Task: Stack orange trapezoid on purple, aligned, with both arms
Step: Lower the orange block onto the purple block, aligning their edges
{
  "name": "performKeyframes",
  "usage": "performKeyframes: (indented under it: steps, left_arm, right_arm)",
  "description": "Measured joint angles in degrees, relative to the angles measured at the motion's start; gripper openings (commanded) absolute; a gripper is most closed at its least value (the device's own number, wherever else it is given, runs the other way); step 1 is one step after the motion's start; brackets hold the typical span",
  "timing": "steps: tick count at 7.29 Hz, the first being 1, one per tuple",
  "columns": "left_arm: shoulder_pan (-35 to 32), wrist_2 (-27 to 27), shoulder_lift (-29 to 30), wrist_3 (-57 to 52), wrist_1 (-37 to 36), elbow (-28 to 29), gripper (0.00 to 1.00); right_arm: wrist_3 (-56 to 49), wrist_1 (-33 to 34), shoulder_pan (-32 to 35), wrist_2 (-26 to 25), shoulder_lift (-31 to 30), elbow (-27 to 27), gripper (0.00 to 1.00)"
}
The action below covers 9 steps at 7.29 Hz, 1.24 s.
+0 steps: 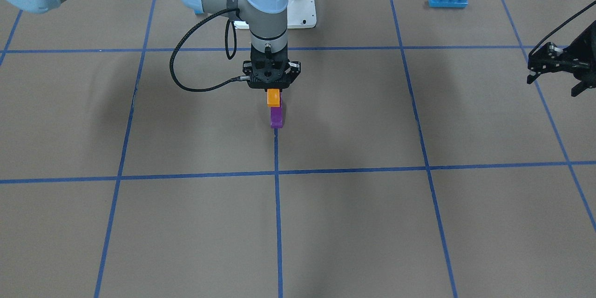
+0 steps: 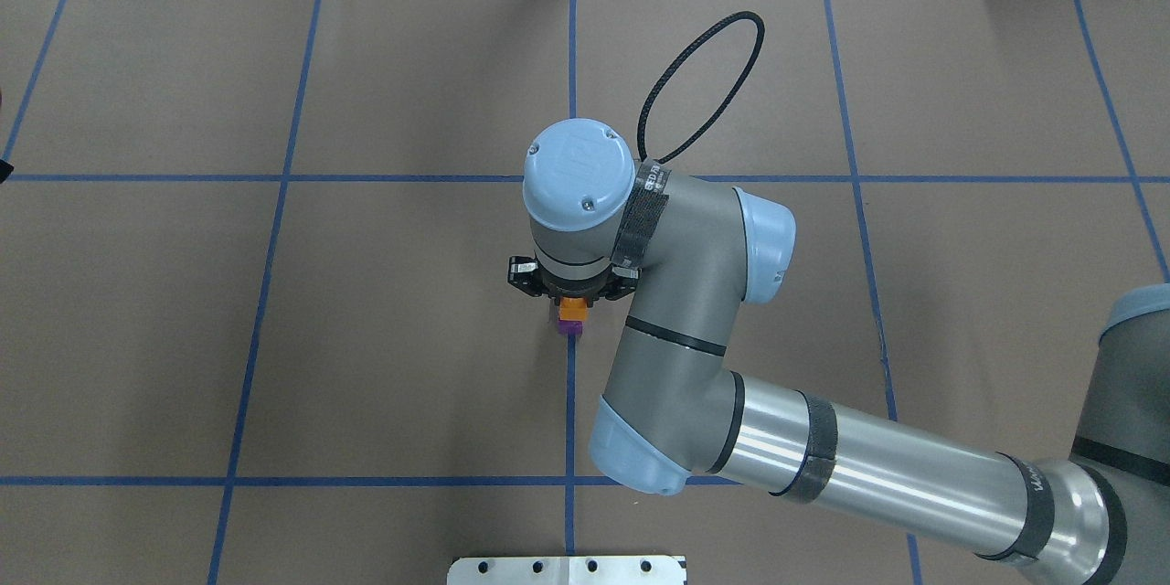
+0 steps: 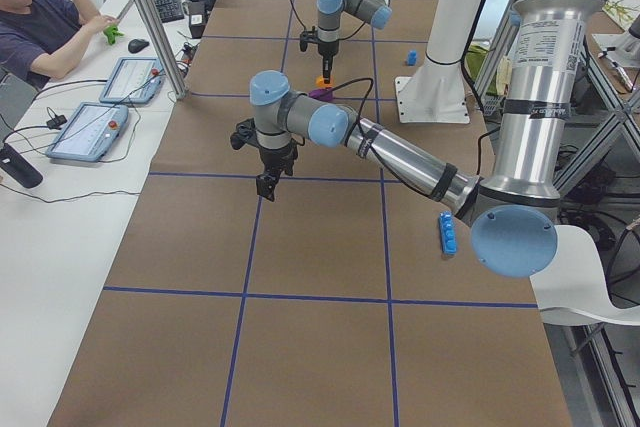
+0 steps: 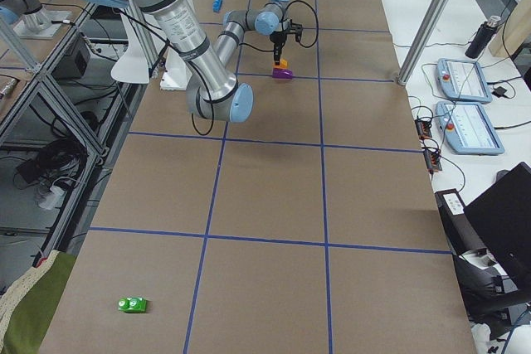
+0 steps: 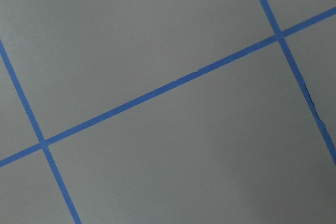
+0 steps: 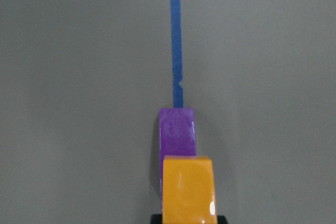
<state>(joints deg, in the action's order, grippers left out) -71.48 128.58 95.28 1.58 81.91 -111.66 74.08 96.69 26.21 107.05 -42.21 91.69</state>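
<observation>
My right gripper (image 1: 274, 89) points straight down over the table's middle and is shut on the orange trapezoid (image 1: 274, 98). The purple block (image 1: 276, 117) lies on the table directly below it, at the end of a blue tape line. In the right wrist view the orange block (image 6: 188, 190) overlaps the near end of the purple one (image 6: 177, 132). I cannot tell whether they touch. Both also show in the overhead view, orange (image 2: 573, 304) over purple (image 2: 570, 325). My left gripper (image 1: 556, 74) hovers open and empty far off to the side.
A long blue four-stud brick (image 1: 448, 0) lies near the robot's white base plate (image 1: 302, 0). A small green block (image 4: 132, 305) lies at the table's far right end. Blue tape lines grid the brown table. An operator sits off the table's long side, towards the right end.
</observation>
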Motion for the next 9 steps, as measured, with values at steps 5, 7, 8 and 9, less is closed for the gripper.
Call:
performKeyframes:
  steps: [5,7,8,9]
  left_arm:
    - [0.1,-0.1,0.1,0.1,0.0,0.1,1.00]
    - [0.1,-0.1,0.1,0.2,0.0,0.1,1.00]
    - [0.2,-0.1,0.1,0.2,0.1,0.1,1.00]
    - [0.2,-0.1,0.1,0.2,0.1,0.2,1.00]
  right_arm:
    - [-0.7,-0.2,0.0,0.0,0.2,-1.3,0.00]
    - [-0.8,-0.3,-0.1,0.0,0.3,-1.5,0.00]
    - [-0.8,-0.4,-0.1,-0.1,0.3,-1.5,0.00]
    - [-0.9,-0.4,-0.2,-0.5,0.3,-1.5,0.00]
